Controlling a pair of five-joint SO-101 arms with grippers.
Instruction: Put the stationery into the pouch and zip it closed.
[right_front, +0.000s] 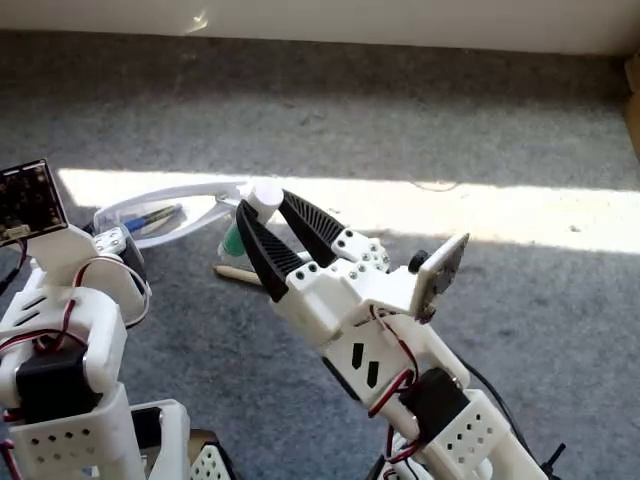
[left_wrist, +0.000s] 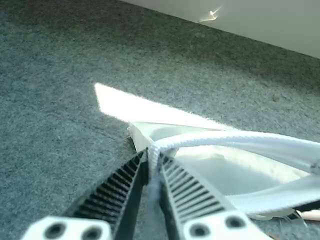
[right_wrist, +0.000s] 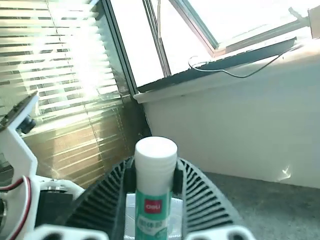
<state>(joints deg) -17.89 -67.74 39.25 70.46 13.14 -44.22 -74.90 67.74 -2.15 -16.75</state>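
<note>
A clear pouch (right_front: 165, 215) with a white zipper band lies open on the grey carpet, with a blue pen (right_front: 152, 214) inside it. My left gripper (left_wrist: 152, 156) is shut on the pouch's zipper edge (left_wrist: 210, 141) at its near corner. My right gripper (right_front: 262, 205) is shut on a glue stick (right_front: 266, 196) with a white cap and green label, held tilted just beside the pouch's open end. In the right wrist view the glue stick (right_wrist: 156, 172) stands between the black fingers (right_wrist: 200, 192). A wooden pencil-like stick (right_front: 236, 272) lies on the carpet under the right gripper.
The left arm (right_front: 60, 330) stands at the near left and the right arm (right_front: 400, 360) crosses the middle. A bright sunlit strip (right_front: 480, 215) runs across the carpet. A white wall (right_front: 400, 20) borders the far side.
</note>
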